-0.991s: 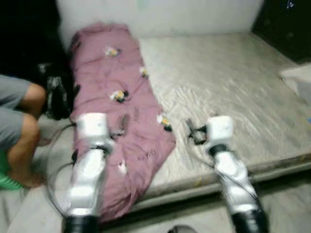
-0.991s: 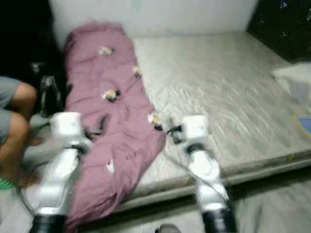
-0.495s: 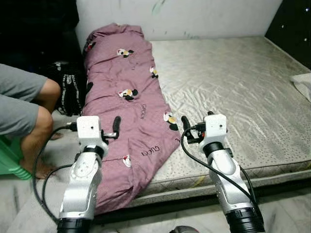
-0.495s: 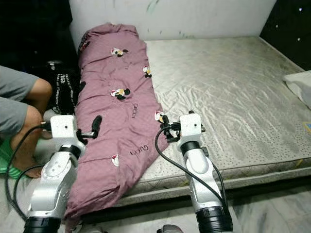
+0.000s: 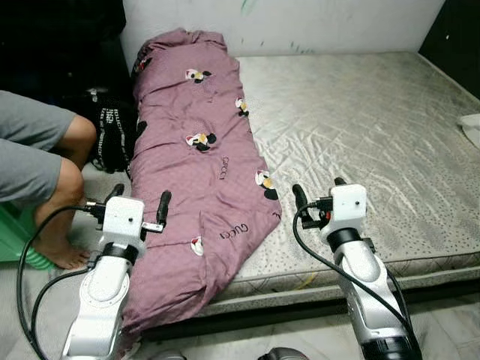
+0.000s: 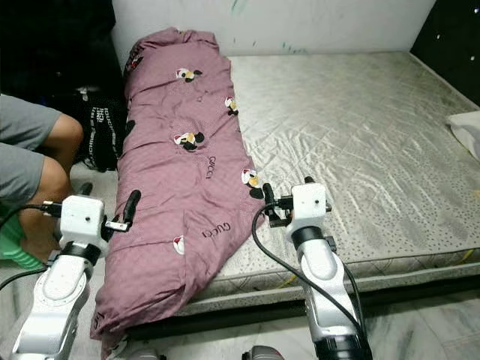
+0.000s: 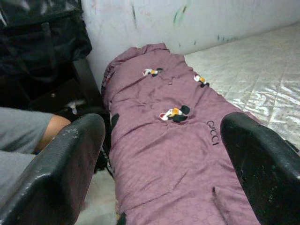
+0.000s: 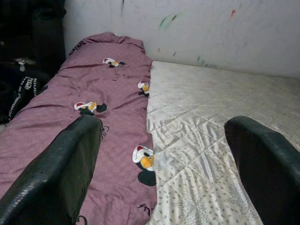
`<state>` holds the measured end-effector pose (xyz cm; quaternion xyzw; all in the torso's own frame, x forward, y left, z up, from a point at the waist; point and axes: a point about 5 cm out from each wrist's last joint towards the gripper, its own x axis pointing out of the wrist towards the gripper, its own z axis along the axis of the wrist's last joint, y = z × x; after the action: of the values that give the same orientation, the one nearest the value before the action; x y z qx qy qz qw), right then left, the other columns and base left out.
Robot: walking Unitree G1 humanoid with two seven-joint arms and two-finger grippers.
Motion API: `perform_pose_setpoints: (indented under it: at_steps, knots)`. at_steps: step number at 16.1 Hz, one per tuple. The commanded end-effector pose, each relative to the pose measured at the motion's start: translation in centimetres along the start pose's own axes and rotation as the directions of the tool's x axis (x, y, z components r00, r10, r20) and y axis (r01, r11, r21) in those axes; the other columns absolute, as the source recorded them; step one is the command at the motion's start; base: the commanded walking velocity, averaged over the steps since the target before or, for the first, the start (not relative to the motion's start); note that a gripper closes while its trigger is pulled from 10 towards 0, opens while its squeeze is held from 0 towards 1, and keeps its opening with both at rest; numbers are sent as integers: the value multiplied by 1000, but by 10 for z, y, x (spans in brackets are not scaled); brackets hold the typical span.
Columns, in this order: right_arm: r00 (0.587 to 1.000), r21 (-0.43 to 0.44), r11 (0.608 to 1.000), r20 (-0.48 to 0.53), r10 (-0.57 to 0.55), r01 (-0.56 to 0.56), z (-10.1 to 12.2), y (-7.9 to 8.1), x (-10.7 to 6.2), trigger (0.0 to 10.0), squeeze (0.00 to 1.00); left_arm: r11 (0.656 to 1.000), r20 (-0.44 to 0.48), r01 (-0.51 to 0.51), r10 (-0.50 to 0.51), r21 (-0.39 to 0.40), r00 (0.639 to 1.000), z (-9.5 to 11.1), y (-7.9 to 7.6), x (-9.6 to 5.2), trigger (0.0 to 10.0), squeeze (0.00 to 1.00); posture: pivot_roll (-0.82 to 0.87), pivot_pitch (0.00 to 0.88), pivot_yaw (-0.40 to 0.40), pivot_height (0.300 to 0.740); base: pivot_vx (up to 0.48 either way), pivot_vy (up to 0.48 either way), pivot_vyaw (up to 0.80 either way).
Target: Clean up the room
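- Quilt [image 5: 199, 161], mauve w/ cartoon-mouse prints + lettering, lies lengthwise along the left edge of the mattress [image 5: 360, 127]; its near end droops over the mattress's front edge toward the floor [image 5: 45, 315].
- Left end effector [image 5: 139, 208] hovers at the quilt's left margin near the drooping end, fingers spread wide, nothing between them. One finger [image 5: 163, 206] sits over the quilt, the other off to the floor side. Can't tell if it touches the fabric.
- Right end effector [image 5: 318, 196] hovers over the mattress just beside the quilt's right edge, close to a mouse print; fingers wide apart, holding nothing.
- Left wrist view: both black fingers [image 7: 56, 173] frame the quilt, which runs away toward the wall [image 7: 187, 18].
- Right wrist view: fingers [image 8: 61, 173] apart, quilt edge and bare mattress between them.
- Mattress is bare, grey quilted, sits on a low bed base against the white wall.
- Person sits at far left, knee [image 5: 75, 184] bent, bare foot on floor, on a green seat [image 5: 15, 236].
- Black bag [image 5: 112, 139] w/ white lettering on its strap, between the person's knee and the quilt.
- White pillow-like item [image 5: 471, 129] at the mattress's right edge, partly cut off.
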<state>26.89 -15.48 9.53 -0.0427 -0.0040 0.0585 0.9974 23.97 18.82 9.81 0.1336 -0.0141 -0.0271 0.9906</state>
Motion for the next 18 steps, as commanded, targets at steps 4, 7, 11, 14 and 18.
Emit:
perform_pose_setpoints:
  at_steps: [4,7,11,14,18]
  knots:
    - [999,-46,998,-2,-49,49,3,-16,-10,10000,0,992,3,51,-51,111,999,-7,20,-15,10000,0,-37,0,-28,740,0,0,0]
    - [997,-66,995,-12,-79,79,1,-23,-14,10000,0,993,15,87,-89,80,996,-1,22,-7,10000,0,-51,0,-11,740,0,0,0]
    - [994,-35,993,-25,-110,109,-1,-22,-15,10000,0,999,-2,39,-39,-35,999,-2,10,1,10000,0,-68,0,11,740,0,0,-600]
    - [996,-4,996,-16,-91,91,-1,-20,-12,10000,0,997,13,29,-28,-66,1000,3,1,7,10000,0,-63,0,1,740,0,0,-800]
    - [995,13,995,0,-99,99,3,-17,-5,10000,0,998,11,2,-2,-59,1000,1,6,12,10000,0,-50,0,-5,740,0,0,-200]
